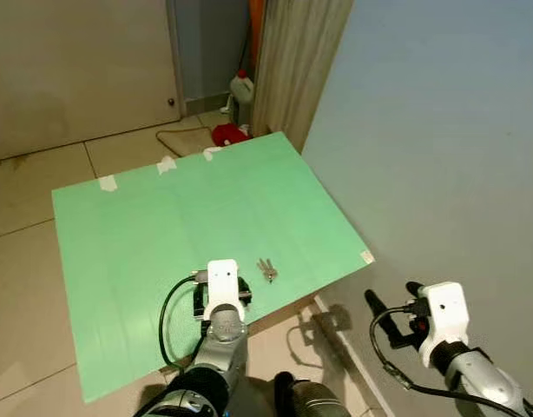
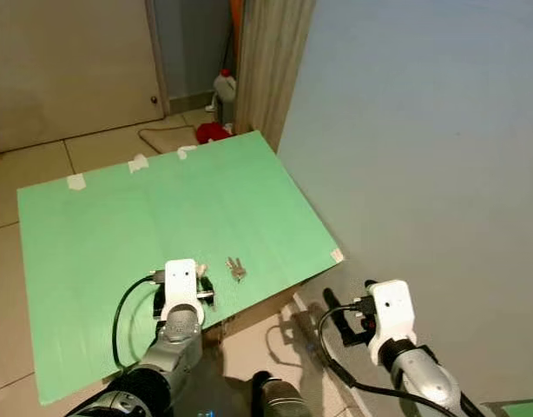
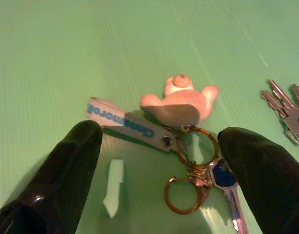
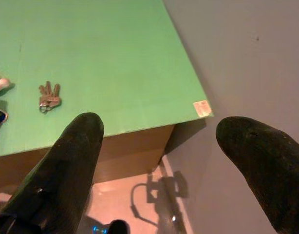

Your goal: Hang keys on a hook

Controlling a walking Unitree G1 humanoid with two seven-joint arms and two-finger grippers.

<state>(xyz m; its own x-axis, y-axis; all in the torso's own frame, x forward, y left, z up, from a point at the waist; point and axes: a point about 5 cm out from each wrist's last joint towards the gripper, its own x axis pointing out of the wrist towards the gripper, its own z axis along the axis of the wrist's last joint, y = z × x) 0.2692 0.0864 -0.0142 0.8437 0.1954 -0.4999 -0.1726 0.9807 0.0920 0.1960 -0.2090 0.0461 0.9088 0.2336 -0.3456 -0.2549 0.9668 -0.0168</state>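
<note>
A keychain lies on the green board (image 1: 188,217) near its front edge: a pink figure (image 3: 181,102), a printed strap (image 3: 125,123), brass rings (image 3: 188,170) and a blue-headed key (image 3: 225,180). My left gripper (image 3: 161,146) hovers low over it, open, with one black finger on each side of the rings. In the head view the left gripper (image 1: 221,294) covers this keychain. A second bunch of plain silver keys (image 1: 266,271) lies just to its right. My right gripper (image 1: 392,297) is open and holds nothing, off the board's front right corner, close to the wall.
A pale blue wall (image 1: 440,130) runs along the board's right side. Behind the board are a wood-grain panel, a white bottle (image 1: 241,91), a red object (image 1: 229,134) and a cable (image 1: 175,135) on the tiled floor. A door (image 1: 75,69) stands at the back left.
</note>
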